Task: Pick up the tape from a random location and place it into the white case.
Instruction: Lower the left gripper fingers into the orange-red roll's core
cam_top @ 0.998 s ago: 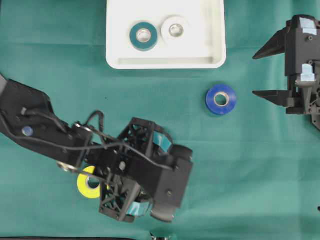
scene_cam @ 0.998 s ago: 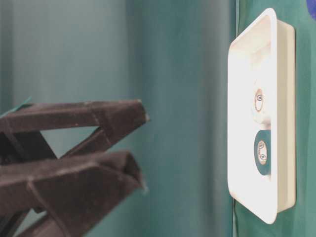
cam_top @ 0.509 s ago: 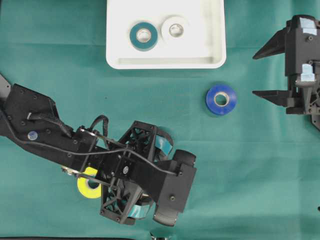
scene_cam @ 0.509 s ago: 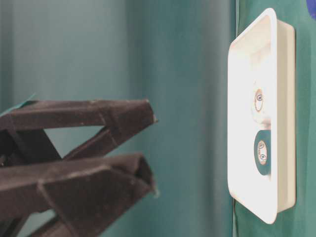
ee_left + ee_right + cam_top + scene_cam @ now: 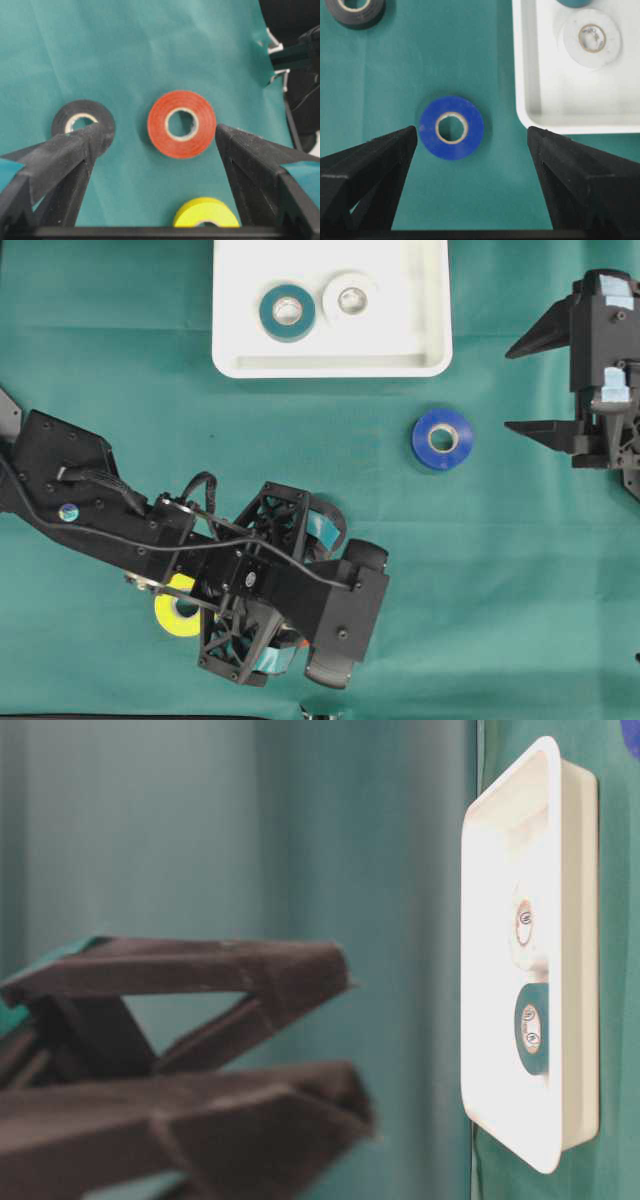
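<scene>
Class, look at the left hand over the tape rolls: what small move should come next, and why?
Probably lower the left hand straight down and close. Its open fingers already bracket the red tape roll, which lies flat on the cloth, not yet gripped.

The white case (image 5: 330, 365) sits at the far middle of the table (image 5: 520, 570). Two tape rolls lie side by side in it, one (image 5: 287, 310) left of the other (image 5: 351, 298), nearly touching. A third roll (image 5: 442, 438) lies on the table just before the case's right corner, left of the right hand (image 5: 545, 385). The left hand (image 5: 157, 137) hangs over the near left, straddling a fourth roll (image 5: 181, 123); a fifth (image 5: 83, 122) lies to its left in the wrist view, and a sixth (image 5: 206, 213) nearer the camera.
</scene>
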